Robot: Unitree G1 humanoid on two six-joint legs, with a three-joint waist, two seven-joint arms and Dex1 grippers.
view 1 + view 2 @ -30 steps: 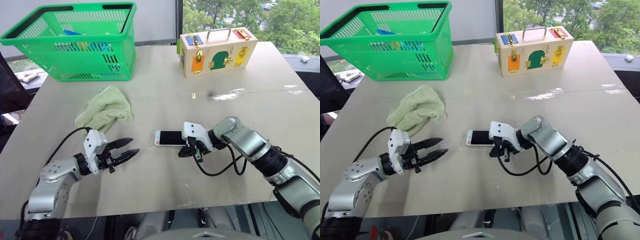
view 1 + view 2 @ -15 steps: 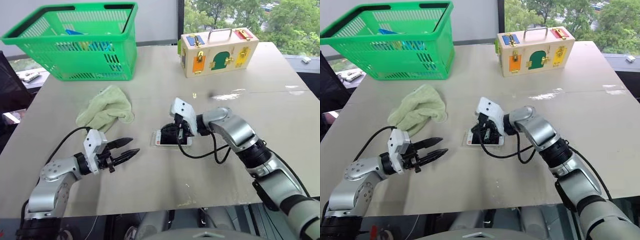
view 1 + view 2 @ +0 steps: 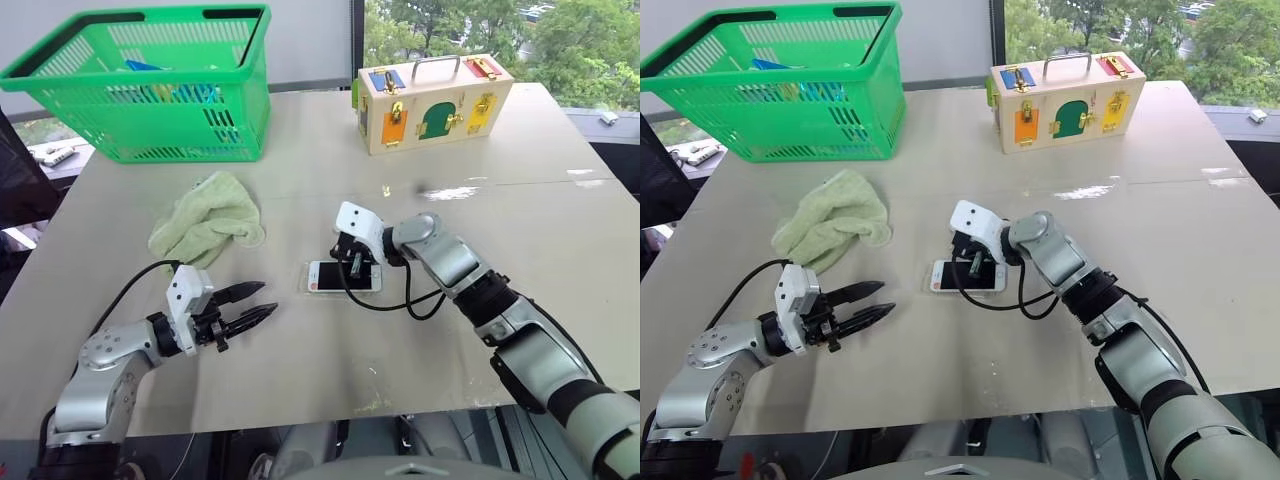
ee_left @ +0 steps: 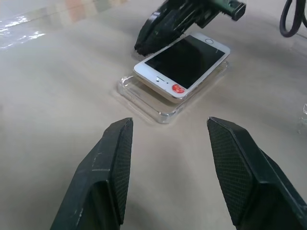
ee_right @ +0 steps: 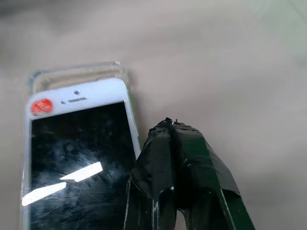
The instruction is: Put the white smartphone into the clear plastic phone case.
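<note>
White smartphone (image 4: pixel 184 61) atop clear case (image 4: pixel 144 96), red sticker, no legible writing; right claw (image 5: pixel 165 139) closed, empty; left claw (image 4: pixel 168 158) half-open, empty.

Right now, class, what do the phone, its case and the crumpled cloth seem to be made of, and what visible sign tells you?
White smartphone: glossy black glass face, shown by sharp reflections; white bezel, smooth, maybe plastic or painted metal.
Clear plastic phone case: transparent, probably plastic; the table shows through and its rim glints.
Green cloth: soft, matte, likely terry fabric, judging by folds and nubby surface.
</note>
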